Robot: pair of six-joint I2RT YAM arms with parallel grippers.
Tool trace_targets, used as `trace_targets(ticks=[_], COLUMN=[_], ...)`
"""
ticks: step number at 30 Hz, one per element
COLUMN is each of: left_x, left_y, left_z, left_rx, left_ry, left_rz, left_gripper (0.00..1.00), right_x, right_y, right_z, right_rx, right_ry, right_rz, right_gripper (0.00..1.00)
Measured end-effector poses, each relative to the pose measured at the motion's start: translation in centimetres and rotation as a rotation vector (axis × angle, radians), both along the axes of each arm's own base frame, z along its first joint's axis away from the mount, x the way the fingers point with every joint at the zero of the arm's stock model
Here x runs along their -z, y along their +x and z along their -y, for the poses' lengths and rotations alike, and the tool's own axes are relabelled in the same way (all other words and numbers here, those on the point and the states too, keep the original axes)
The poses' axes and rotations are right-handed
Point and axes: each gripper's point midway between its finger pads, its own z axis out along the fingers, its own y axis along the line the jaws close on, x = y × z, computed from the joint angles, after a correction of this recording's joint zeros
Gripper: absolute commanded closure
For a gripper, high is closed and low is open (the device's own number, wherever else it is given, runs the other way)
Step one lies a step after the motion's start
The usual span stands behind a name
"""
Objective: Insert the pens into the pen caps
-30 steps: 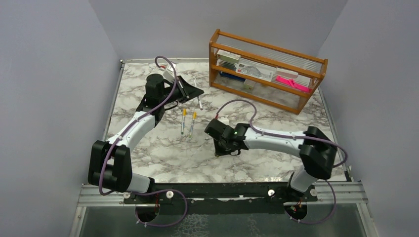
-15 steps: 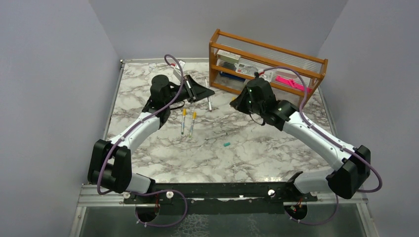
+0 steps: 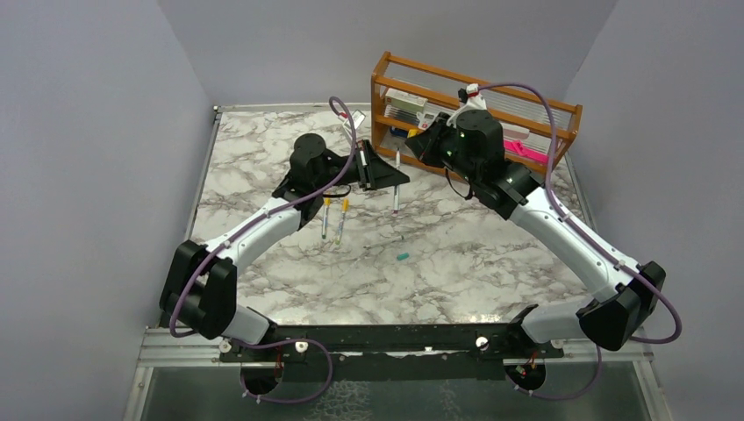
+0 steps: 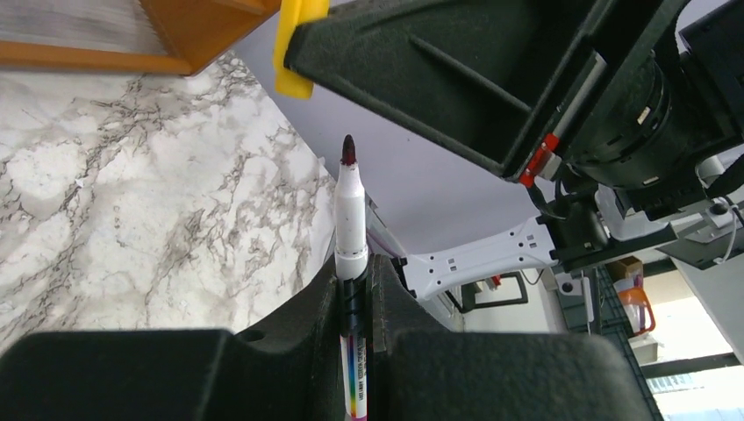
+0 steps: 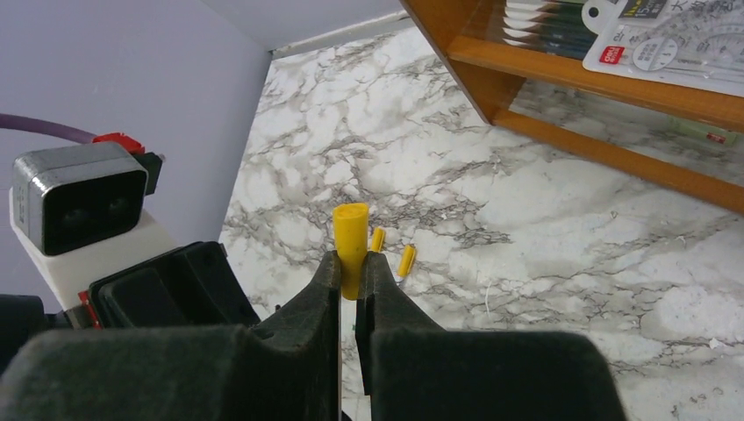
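Left tool (image 4: 355,270), gripping pen (image 4: 350,206), has neared right tool (image 5: 353,266) — gripping cap (image 5: 351,230).

lower half of the pen (image 4: 351,210) disappears into the left gripper (image 4: 354,279) and off the bottom edge, and the yellow cap (image 5: 351,230) has its base buried in the right gripper (image 5: 354,267)

I work in what looks like a robotics lab cell: my arms (image 3: 254,230) are bolted to a metal rail (image 3: 175,353) at the near edge of a marble-patterned desk (image 3: 474,272), boxed in by plain grey walls (image 3: 96,132), with a wooden rack (image 3: 378,101) of packaged stationery at the back.
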Motion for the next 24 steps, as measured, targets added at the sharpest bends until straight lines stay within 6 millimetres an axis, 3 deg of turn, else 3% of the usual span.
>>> trace_targets(ticks=[13, 24], left_x=[0.5, 0.6], left_y=[0.3, 0.3], left_z=[1.2, 1.2], left_rx=[0.037, 0.040], left_ry=[0.010, 0.013], left_rz=[-0.002, 0.006], left_gripper=[1.00, 1.00], right_x=[-1.5, -1.0], right_y=[-1.0, -1.5], right_z=[-0.2, -0.7], right_rx=[-0.051, -0.091], right_ry=[0.022, 0.021], right_rz=[0.043, 0.037], right_gripper=[0.99, 0.99])
